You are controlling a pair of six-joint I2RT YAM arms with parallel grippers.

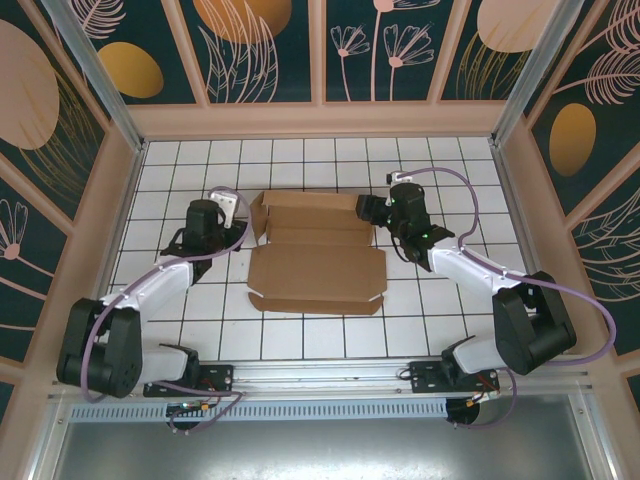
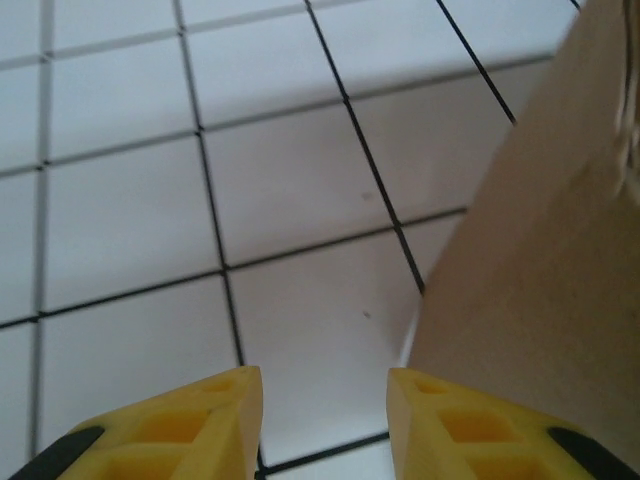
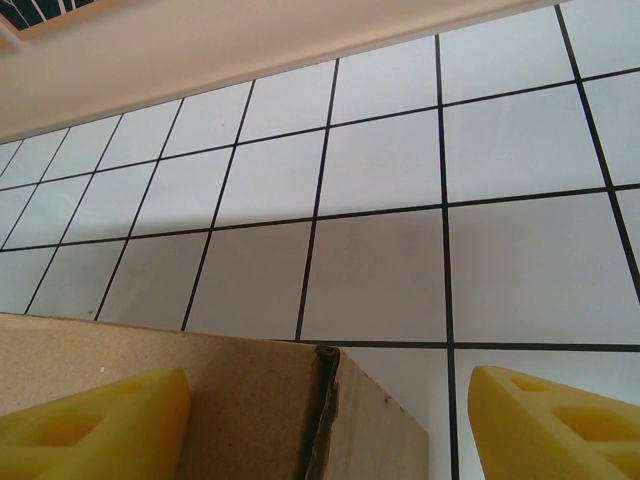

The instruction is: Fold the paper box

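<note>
**Item:** paper box (image 1: pixel 315 255). Lying in the middle of the tiled table (image 1: pixel 450 160), between the two arms and within reach of each. Probably sitting there so as to offer each side wall to the arm on its own side.

**Left gripper** (image 2: pixel 325 425): hovering low over the tiles, just beside the box's left wall. Showing a moderate gap between the yellow fingers and holding nothing. Seemingly lining up to push or catch that upright wall.

**Right gripper** (image 3: pixel 330 415): standing wide, straddling the right corner edge of the box without clamping it. Likely waiting to steady or tuck the flap there.

**Appearance:** showing plain brown, unmarked cardboard.
- Rising into low walls around the far half.
- Lying flat along the near panel, ending in a narrow front flap with small corner tabs.
- Exposing a rough cut seam at the right corner.
- Looking partly folded, not yet closed.
</note>
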